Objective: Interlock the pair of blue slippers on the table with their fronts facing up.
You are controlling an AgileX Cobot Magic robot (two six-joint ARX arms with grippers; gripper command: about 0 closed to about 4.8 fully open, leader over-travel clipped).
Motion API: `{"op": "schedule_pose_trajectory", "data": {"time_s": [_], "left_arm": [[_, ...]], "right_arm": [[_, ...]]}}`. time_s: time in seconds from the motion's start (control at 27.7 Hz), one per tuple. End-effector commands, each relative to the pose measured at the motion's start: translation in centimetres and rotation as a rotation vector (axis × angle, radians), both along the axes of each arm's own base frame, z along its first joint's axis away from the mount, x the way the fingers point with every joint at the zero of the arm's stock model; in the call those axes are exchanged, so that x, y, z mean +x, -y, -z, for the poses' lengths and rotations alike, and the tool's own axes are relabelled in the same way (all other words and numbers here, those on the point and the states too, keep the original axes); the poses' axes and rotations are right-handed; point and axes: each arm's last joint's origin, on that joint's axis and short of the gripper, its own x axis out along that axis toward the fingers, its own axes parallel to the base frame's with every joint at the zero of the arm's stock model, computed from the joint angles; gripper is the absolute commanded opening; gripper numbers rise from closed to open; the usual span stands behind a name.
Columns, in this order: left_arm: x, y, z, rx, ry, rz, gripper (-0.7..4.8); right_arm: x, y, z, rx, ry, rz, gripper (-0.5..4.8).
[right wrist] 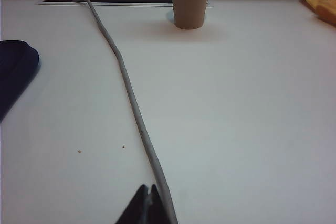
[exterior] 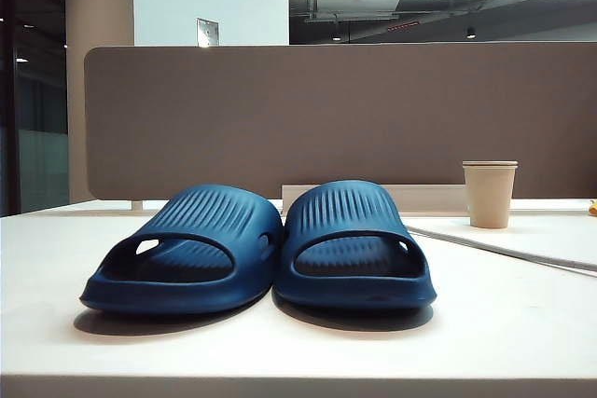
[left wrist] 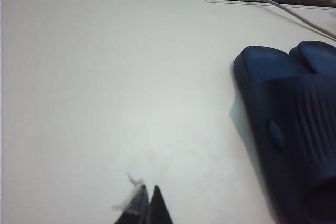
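The table [exterior: 522, 323] is a broad white surface; an upright grey-brown divider panel [exterior: 373, 109] stands along its far edge. The pair of blue slippers [exterior: 270, 249] rests on the table near the near edge, roughly central between the side edges. Both slippers sit sole-down, side by side, with their inner sides touching or nearly touching; they are not interlocked. Each ribbed top strap faces upward, and the foot openings face the near edge. Oval vent holes are visible in the sides of the straps. A grey cable [right wrist: 128, 90] lies across the table from a slot at the far edge toward the near edge, on the right of the slippers and apart from them. A tan paper cup [exterior: 489, 193] stands upright near the far edge, toward the right side. A yellow object [right wrist: 321, 1] lies at the far right corner; its type cannot be determined. The left gripper [left wrist: 147, 195] is positioned just above bare table to the left of the slippers, fingers pressed together and empty. The right gripper [right wrist: 148, 195] is positioned beside the cable, fingers likewise closed and empty.
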Motion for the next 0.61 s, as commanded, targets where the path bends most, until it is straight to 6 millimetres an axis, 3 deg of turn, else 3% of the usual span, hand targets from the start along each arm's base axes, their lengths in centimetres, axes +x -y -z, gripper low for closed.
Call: {"op": "schedule_pose_trajectory", "data": {"time_s": [0.04, 0.33, 0.61], "left_arm": [[-0.03, 0.0, 0.07, 0.002, -0.009, 0.0, 0.12], [-0.03, 0.02, 0.07, -0.002, -0.01, 0.008, 0.12], [-0.05, 0.12, 0.02, -0.491, -0.134, -0.08, 0.12]], "right_arm": [[0.03, -0.01, -0.04, -0.002, 0.01, 0.0, -0.05], [0.03, -0.04, -0.05, 0.029, 0.007, -0.004, -0.05], [0.03, -0.23, -0.2, 0.631, -0.067, 0.055, -0.05]]}}
